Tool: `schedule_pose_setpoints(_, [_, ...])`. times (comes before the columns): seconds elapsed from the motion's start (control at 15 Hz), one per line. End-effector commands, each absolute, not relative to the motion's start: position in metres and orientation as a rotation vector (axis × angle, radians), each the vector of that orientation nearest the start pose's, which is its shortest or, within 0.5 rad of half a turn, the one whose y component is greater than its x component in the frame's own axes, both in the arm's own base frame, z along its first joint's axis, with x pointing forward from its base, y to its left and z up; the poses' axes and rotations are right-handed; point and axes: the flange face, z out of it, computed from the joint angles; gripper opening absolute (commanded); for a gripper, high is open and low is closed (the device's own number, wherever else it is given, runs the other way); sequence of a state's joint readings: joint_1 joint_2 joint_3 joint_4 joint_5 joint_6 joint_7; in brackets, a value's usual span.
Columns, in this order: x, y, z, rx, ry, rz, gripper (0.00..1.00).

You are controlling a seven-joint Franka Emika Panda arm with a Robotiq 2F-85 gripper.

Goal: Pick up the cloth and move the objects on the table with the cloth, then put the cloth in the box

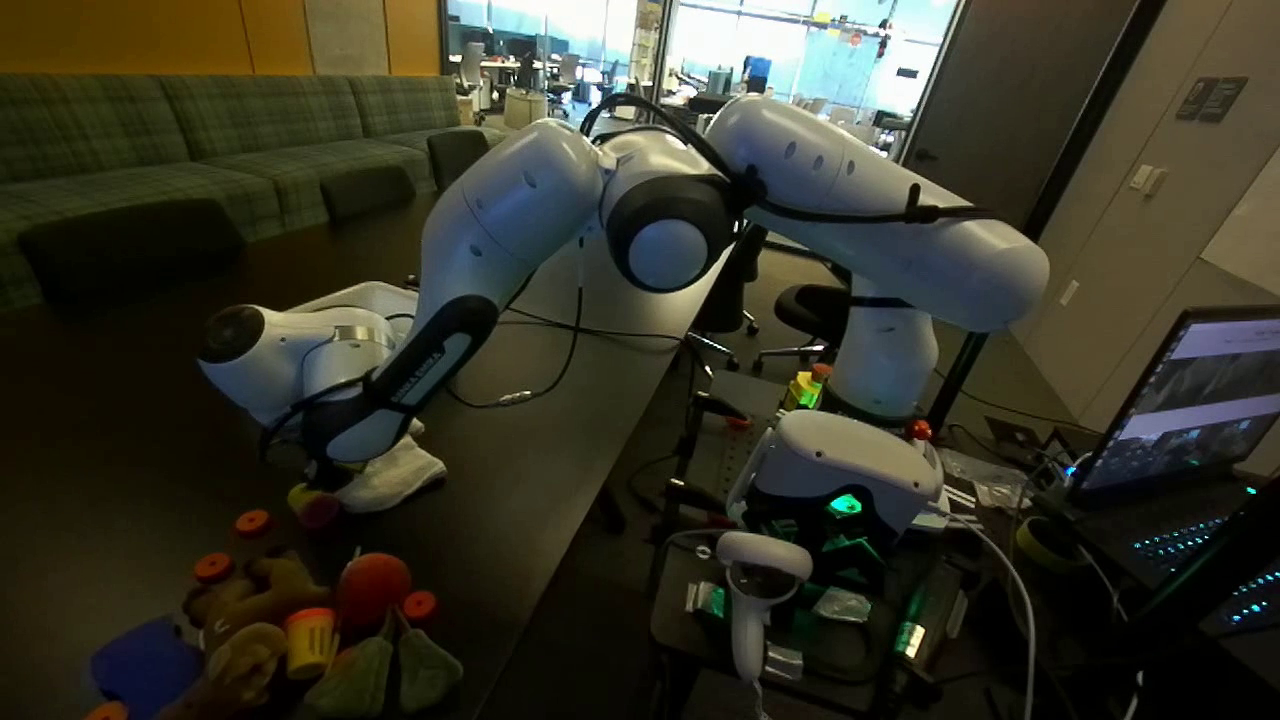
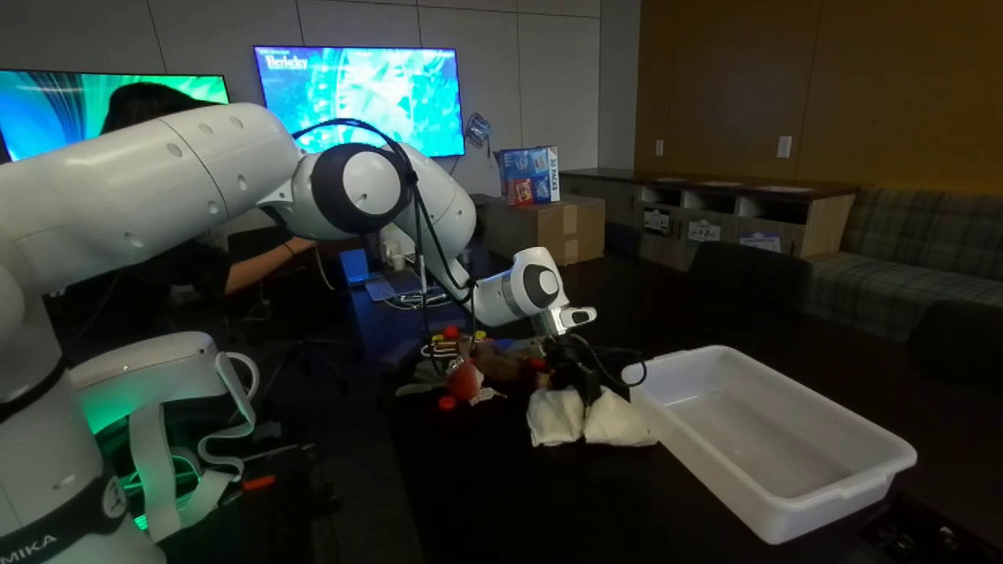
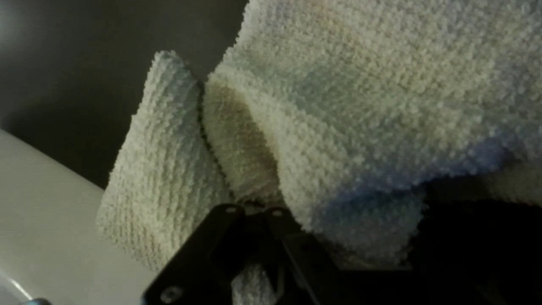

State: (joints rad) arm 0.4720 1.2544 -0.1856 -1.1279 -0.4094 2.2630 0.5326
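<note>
- One gripper (image 3: 254, 210) at work here, and its two fingers (image 3: 229, 217) stand clamped close together, with the one cloth (image 3: 360, 106) pinched at the tips.
- In an exterior view that cloth bulges out in two pale lobes, outside the one box (image 2: 760, 439) and just beside its wall (touching or not, I can't say).
- One dark table (image 1: 530, 500) below; whether the cloth meets its top is hard to tell.
- Over to the objects, in an exterior view: four orange-red discs (image 1: 253, 522), one cut by the frame's edge; one red ball (image 1: 373, 590); one yellow tub (image 1: 308, 645); one blue piece (image 1: 147, 668); two green pieces (image 1: 428, 668); brown soft shapes (image 1: 268, 590) too tangled to count.
- One yellow-and-red item (image 1: 316, 508) lies near the cloth.
- Around them: two lit wall screens (image 2: 392, 86), one person (image 2: 258, 272) partly hidden behind the robot arm (image 2: 211, 168), one headset (image 1: 850, 460), one controller (image 1: 760, 600).
</note>
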Motion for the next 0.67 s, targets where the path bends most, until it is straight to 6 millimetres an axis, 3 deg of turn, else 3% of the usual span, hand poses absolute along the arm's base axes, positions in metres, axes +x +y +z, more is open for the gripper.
schedule_pose_setpoints(0.0, [0.690,0.274,0.024,-3.575,-0.437,-0.261,0.15])
schedule_pose_setpoints(0.27, [0.676,0.317,0.030,-3.522,-0.573,-0.297,0.15])
schedule_pose_setpoints(0.6, [0.666,0.360,0.071,-3.415,-0.693,-0.441,0.15])
